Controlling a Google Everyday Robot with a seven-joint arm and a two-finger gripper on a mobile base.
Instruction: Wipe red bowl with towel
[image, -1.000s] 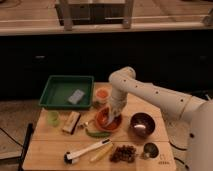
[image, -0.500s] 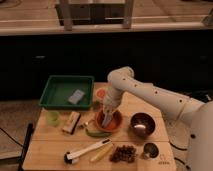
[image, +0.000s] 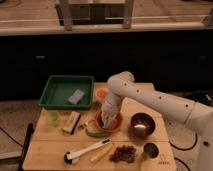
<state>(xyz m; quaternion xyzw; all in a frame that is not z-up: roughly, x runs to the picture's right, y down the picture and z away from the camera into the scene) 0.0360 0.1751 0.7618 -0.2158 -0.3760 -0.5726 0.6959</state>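
A pale wooden tabletop (image: 55, 145) stands in a dim room, with dark cabinet fronts (image: 165, 65) behind it under a lighter counter (image: 100, 27). The red bowl (image: 118, 123) sits near the table's middle, between a green tray (image: 67, 105) and a brown bowl (image: 142, 123). The gripper (image: 107, 118) reaches down into the red bowl (parted or clamped on anything, I cannot tell). A small mark (image: 162, 162) at the table's near right corner is unreadable.
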